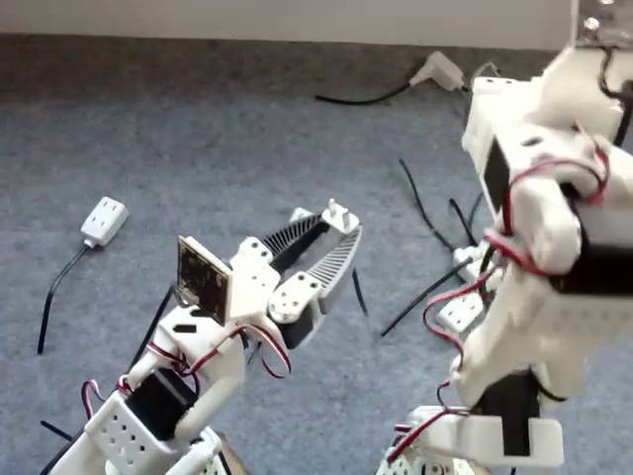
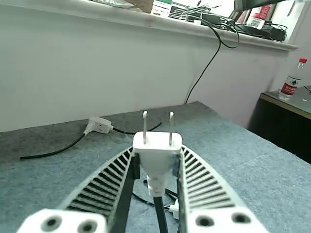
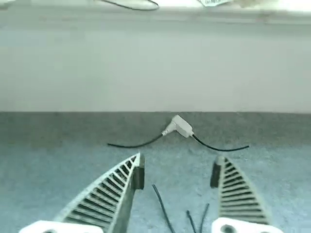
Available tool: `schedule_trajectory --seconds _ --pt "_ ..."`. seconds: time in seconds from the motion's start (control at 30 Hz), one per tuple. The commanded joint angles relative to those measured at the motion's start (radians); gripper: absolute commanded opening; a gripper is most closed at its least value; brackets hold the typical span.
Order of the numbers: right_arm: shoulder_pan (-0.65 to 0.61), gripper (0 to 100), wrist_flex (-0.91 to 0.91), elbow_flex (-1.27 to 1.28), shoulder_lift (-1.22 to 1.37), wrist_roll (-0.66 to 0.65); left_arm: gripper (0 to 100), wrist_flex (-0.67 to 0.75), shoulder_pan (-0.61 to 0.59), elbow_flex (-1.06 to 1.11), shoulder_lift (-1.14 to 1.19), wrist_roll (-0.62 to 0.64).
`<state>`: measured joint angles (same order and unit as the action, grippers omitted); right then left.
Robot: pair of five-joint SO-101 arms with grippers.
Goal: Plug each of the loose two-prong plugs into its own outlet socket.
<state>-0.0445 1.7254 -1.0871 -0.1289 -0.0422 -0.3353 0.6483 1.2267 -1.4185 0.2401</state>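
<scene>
Fingers of the left end effector [image 2: 156, 158] pinch a white plug [image 2: 156, 143], its two prongs pointing away, up off the grey worktop [image 2: 252, 160]. The right end effector [image 3: 177, 171] is wide open. An outlet socket [image 1: 103, 220] lies off to one side. Far back, by the wall [image 3: 155, 68], lies a second plug [image 3: 181, 126].

Smooth plastic plug [image 2: 156, 150], shiny metal prongs [image 2: 145, 122], rough, probably felt table cover [image 1: 227, 139]
</scene>
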Motion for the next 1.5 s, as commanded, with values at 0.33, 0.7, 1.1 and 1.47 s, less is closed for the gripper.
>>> schedule_trajectory --seconds 0.33,0.7,1.1,1.47 --pt "-0.400 2.6 0.041 0.015 -0.314 0.071 1 0.290 0.019 0.148 -0.015 0.014" --pt "-0.694 1.5 -0.107 0.888 -0.584 0.063 1 0.288 0.022 0.150 -0.015 0.015" --pt "-0.615 0.6 -0.561 1.558 -0.875 -0.043 1 0.285 0.022 0.156 -0.016 0.015" --pt "-0.397 0.6 -0.711 1.673 -0.949 -0.279 1 0.285 0.022 0.156 -0.016 0.015"
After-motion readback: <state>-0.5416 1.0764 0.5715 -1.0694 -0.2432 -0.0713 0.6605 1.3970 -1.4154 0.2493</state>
